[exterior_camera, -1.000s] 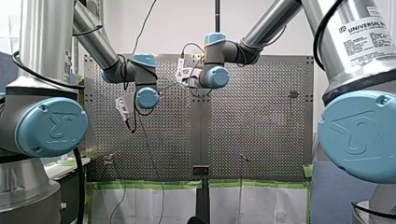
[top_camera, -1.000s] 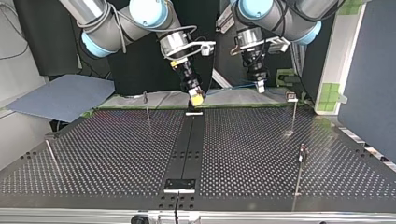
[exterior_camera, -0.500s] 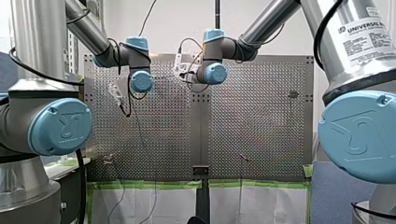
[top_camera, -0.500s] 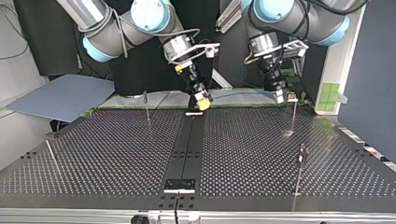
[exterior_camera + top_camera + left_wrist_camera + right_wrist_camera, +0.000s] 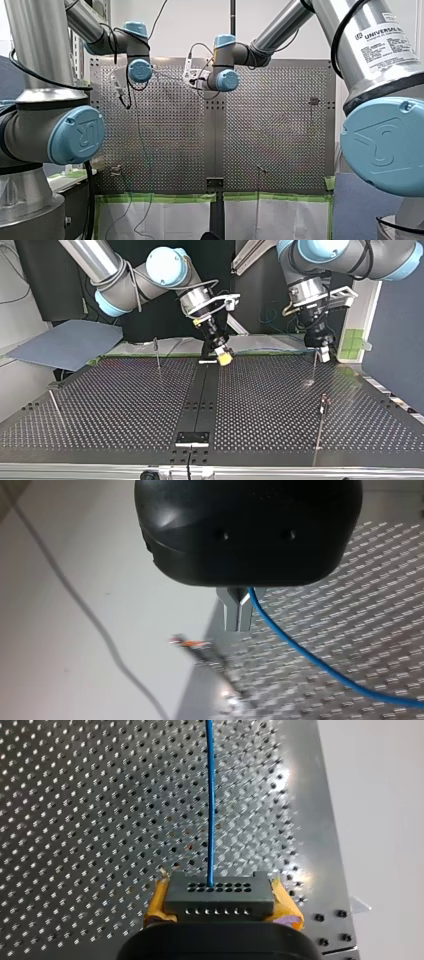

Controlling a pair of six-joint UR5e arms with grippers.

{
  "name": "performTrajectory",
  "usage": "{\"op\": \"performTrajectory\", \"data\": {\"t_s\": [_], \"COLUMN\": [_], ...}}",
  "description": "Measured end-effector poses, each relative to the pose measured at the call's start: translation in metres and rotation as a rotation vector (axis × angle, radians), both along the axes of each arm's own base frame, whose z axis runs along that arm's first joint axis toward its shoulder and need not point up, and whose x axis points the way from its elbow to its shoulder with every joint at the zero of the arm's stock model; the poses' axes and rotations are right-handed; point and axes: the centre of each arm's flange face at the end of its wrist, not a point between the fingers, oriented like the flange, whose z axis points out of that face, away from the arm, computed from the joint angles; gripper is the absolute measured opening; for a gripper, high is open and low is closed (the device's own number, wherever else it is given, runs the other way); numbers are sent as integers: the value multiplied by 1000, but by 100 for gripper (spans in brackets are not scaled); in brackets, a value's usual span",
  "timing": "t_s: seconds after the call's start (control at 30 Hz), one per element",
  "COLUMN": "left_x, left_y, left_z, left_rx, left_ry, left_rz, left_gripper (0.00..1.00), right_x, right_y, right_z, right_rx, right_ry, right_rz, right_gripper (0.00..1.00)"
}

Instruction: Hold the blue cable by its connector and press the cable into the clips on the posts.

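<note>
Right wrist view first: your right gripper (image 5: 220,892) has its yellow pads (image 5: 156,902) pinching the grey connector (image 5: 220,901) from both sides. The blue cable (image 5: 210,810) leaves the connector's face and runs straight ahead over the table (image 5: 75,820). That end looks secure.

Over to the left wrist view: your left gripper (image 5: 238,616) has its metal fingers pressed together. The cable comes out right beside them and sweeps away across the table, so I read it as nipped there. Just ahead of the fingertips sits a blurred post (image 5: 215,662) with an orange-tinged clip (image 5: 189,642). It is near them, but I can't tell whether it touches.

Top view now: your right gripper is by the table's centre strip at the far edge. Your left gripper is at the view's right, right at the head of a thin post. The cable between them is only faintly visible here. Three more posts stand well apart.

Front view: both wrists are out at the table's far end, with a thin line strung between them.

My call is that you're lining up the first clip and nothing is seated yet. Next you'll want the left gripper to set the cable squarely over the clip's mouth and press it in. Keep the connector end steady so the span stays taut, and watch that thin post, which could bend.
</note>
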Motion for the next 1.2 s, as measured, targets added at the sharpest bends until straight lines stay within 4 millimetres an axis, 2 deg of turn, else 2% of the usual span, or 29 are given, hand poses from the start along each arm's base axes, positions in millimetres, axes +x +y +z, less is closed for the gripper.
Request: {"op": "performTrajectory", "data": {"t_s": [0.17,0.3,0.43,0.57,0.7,0.9,1.2], "left_x": [4,10,15,23,30,37,49], "left_y": [15,22,24,25,27,33,41], "left_z": [30,41,38,26,19,27,41], "left_rx": [0,9,27,45,53,51,45], "left_ry": [-33,-25,13,72,109,96,54], "left_rz": [24,33,25,15,11,10,-6], "left_gripper": [0,0,0,0,0,0,0], "right_x": [7,12,16,19,21,23,32], "right_y": [-1,-4,-7,-10,-11,-12,-17], "right_z": [17,33,50,64,72,72,49], "right_rx": [3,-6,-18,-28,-32,-27,-3], "right_ry": [-17,-39,-63,-79,-88,-88,-65], "right_rz": [21,34,40,43,45,48,50], "right_gripper": [0,0,0,0,0,0,0]}}
